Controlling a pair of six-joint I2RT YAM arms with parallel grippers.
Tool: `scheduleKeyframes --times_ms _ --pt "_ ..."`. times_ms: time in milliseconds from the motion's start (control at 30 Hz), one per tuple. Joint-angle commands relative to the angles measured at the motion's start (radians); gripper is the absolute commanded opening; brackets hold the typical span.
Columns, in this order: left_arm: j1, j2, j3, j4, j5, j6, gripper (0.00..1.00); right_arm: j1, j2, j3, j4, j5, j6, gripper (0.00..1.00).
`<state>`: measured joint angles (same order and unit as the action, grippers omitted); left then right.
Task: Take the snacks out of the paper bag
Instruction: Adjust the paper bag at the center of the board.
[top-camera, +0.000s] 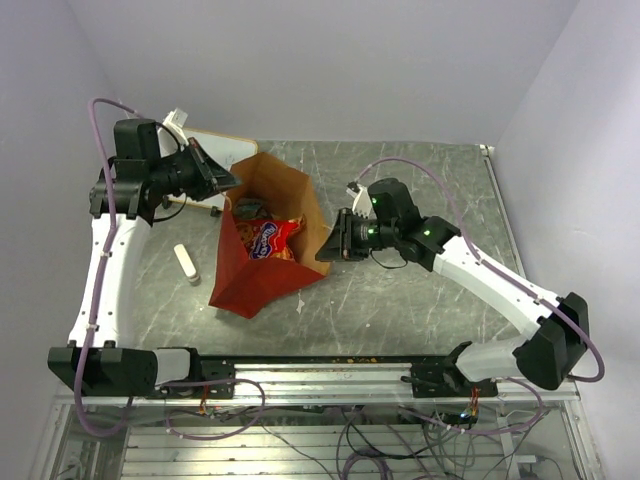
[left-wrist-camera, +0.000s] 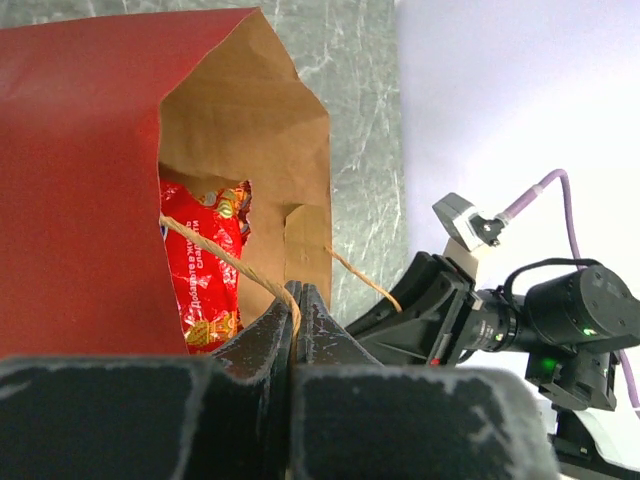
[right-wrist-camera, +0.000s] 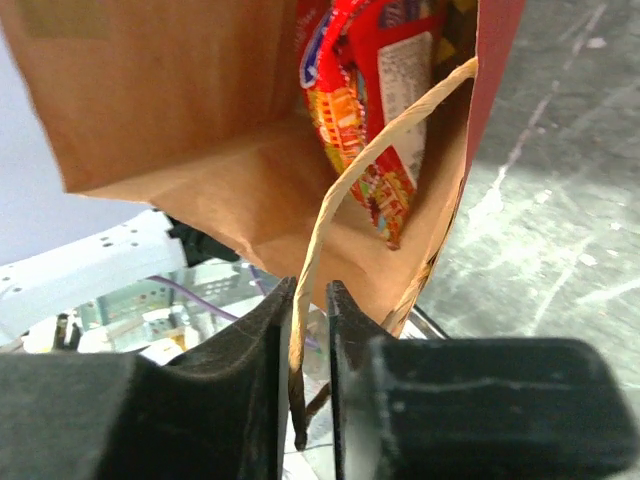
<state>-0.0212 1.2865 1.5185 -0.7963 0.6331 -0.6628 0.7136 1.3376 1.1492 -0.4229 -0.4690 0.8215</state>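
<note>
Seen from above, a grey marbled table (top-camera: 400, 290) has two robot arms reaching in from its near edge.

At the far left lies a white-faced board (top-camera: 215, 143) with a tan frame. Nearer, a small white packet (top-camera: 187, 263) lies alone on the table, left of the bag. It is probably one snack already out.

The left gripper (top-camera: 222, 183) sits at the far-left rim of the paper bag (top-camera: 250, 285). In the left wrist view its fingers (left-wrist-camera: 262, 345) are clenched together on the left handle (left-wrist-camera: 225, 255), a thin tan loop drawn taut across the bag's mouth.

The bag is red outside and brown kraft inside. It lies in the middle of the table with its mouth spread wide and facing up. Inside is the large red crinkly snack bag (top-camera: 270, 240), with a blue logo showing. A darker item (top-camera: 248, 208) lies just beyond it, too unclear to name.

The right gripper (top-camera: 325, 250) is at the bag's right rim. In the right wrist view its fingers (right-wrist-camera: 255, 345) are slightly open around the right handle (right-wrist-camera: 385, 150), which arches up in front of the red packet.

The left arm seems to be pulling its handle to hold the mouth open. The right gripper would have to come clear of its handle to reach the snacks.
</note>
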Motion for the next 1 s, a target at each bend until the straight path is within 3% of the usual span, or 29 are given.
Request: scheduleKeyframes --times_ms 0,233,333,433,733,967 --pt "0.006 -0.057 -0.032 0.069 0.06 -0.011 0.07 -0.008 -0.029 0.028 -0.152 0.091 -0.114 0.25" --pt "0.007 -0.044 0.006 -0.038 0.0 0.033 0.07 -0.093 -0.014 0.169 -0.356 0.214 -0.356 0.67" --pt "0.006 -0.044 0.009 -0.043 -0.004 0.026 0.07 -0.162 0.029 0.218 -0.43 0.217 -0.425 0.78" --pt "0.006 -0.044 0.015 -0.058 -0.009 0.03 0.07 -0.237 0.067 0.235 -0.423 0.107 -0.459 0.87" --pt "0.006 -0.024 0.094 -0.142 -0.046 0.065 0.07 -0.25 0.166 0.336 -0.312 -0.107 -0.424 0.91" --pt "0.006 0.002 0.139 -0.223 -0.079 0.107 0.07 -0.225 0.291 0.441 -0.446 -0.071 -0.47 0.79"
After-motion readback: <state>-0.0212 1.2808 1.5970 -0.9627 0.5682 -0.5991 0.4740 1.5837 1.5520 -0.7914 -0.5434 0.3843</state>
